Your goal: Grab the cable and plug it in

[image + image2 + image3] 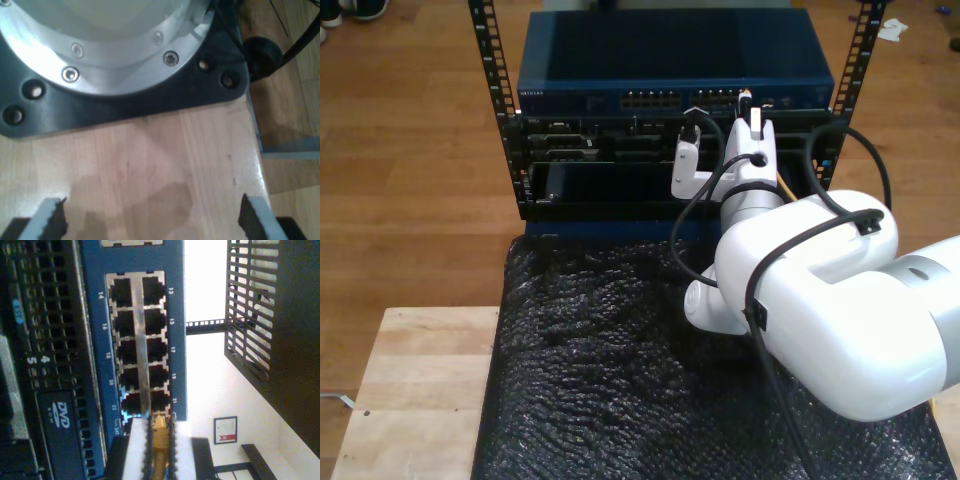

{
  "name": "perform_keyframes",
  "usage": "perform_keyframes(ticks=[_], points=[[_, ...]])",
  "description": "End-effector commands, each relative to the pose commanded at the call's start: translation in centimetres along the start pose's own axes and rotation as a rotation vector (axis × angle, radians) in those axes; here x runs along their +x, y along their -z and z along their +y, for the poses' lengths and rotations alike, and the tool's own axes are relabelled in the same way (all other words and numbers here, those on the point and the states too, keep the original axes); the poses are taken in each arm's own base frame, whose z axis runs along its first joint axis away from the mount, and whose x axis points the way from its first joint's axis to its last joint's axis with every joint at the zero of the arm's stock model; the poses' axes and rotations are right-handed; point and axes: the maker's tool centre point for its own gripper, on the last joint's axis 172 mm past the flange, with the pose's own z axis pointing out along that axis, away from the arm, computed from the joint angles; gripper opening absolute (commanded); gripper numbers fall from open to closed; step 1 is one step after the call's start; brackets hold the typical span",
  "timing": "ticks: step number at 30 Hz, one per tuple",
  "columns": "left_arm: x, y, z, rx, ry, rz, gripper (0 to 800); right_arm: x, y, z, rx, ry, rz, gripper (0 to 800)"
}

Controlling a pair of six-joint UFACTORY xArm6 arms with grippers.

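The cable point(159, 442), yellow-orange, is sitting pinched between the ribbed fingers point(135, 450) of my second claw point(159, 452), its clear plug point(159, 421) poking out just at the bottom row of ports on the blue network switch point(95, 340). I cannot tell if the plug is touching a port or stopping just short. The port block point(137, 347) is showing two columns of dark sockets with white numbers beside them. Next to the switch a black perforated server front with a DVD drive label point(62, 415) is showing.

In the exterior view, my second claw point(752, 112) is reaching up against the front face of the switch point(670, 60), near the right-hand group of ports as that view shows them. A short stretch of the cable point(784, 188) is showing beside the arm's wrist. The white arm point(820, 290) is taking up the exterior view's right side, with black robot cables point(760, 280) looping over it. The switch is sitting at the top of a black rack point(520, 160) on a wooden floor point(410, 150). Black bubble wrap point(600, 380) is covering the table point(410, 380) in front of the rack.

My first claw point(152, 217) is spread wide with nothing between its pads point(50, 217), hanging over the light wood table point(150, 160) just beside a black base plate point(125, 105) carrying a round aluminium flange point(120, 70) with bolts.
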Motion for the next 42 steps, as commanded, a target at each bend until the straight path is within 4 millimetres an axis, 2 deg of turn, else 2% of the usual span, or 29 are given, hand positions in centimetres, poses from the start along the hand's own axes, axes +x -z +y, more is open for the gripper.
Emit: perform_keyframes(ticks=[11,13,17,22,25,30,38,42], points=[[0.0,0.0,0.0,0.0,0.0,0.0,800,-0.2,-0.5,-0.3,0.003,-0.002,-0.003,1],[0.0,0.0,0.0,0.0,0.0,-0.002,800,-0.3,-0.5,-0.4,0.006,-0.004,-0.004,51],[0.0,0.0,0.0,0.0,0.0,0.0,800,0.1,-0.3,-0.5,0.008,0.0,0.009,206],[0.0,0.0,0.0,0.0,0.0,-0.002,800,0.7,0.1,0.1,0.005,0.001,0.03,272],[0.0,0.0,0.0,0.0,0.0,0.0,800,1.9,1.0,1.1,0.005,-0.003,0.05,301],[0.0,0.0,0.0,0.0,0.0,0.0,800,2.1,2.8,2.4,0.021,0.003,0.066,334],[0.0,0.0,0.0,0.0,0.0,0.0,800,0.6,5.4,4.4,0.051,0.014,0.071,375],[0.0,0.0,0.0,0.0,0.0,0.0,800,-0.4,6.9,4.4,0.114,0.021,0.077,388]])
